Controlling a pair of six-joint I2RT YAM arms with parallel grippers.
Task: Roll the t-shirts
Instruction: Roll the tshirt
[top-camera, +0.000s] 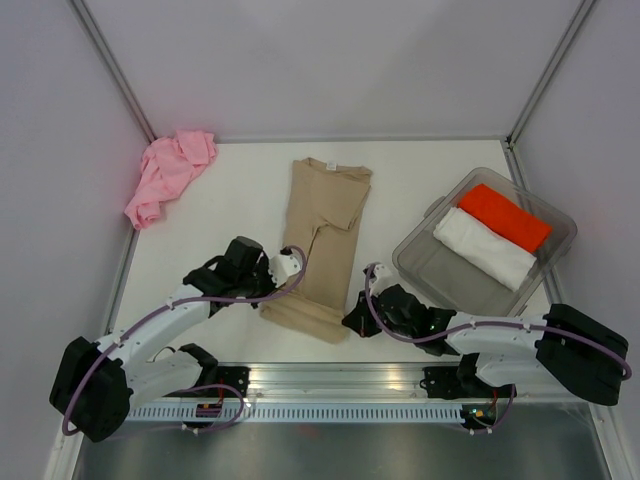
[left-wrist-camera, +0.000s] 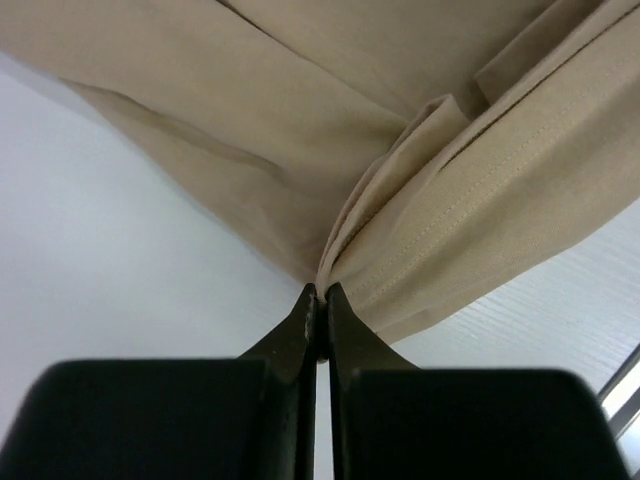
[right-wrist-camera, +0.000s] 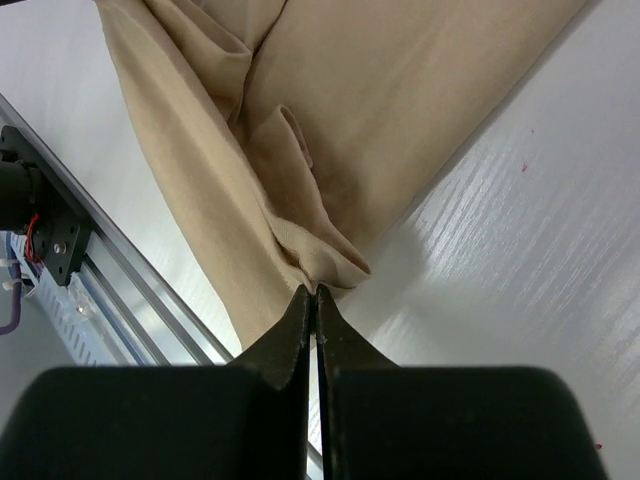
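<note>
Gripping the tan t-shirt (top-camera: 325, 215) by its near edge, left claw (left-wrist-camera: 320, 295) and right claw (right-wrist-camera: 314, 292); bare table (top-camera: 235, 205) alongside.

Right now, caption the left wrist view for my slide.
Left jaws shut on bunched hem of the tan t-shirt, white table beneath.

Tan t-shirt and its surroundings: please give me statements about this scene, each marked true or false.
The left hand is shut on the tan t-shirt. True.
The clear bin holds an orange folded cloth and a white folded cloth. True.
The pink t-shirt lies folded in the bin. False: it lies crumpled in the far left corner of the table.
The right hand is open above the bin. False: it is shut on the tan t-shirt.
</note>
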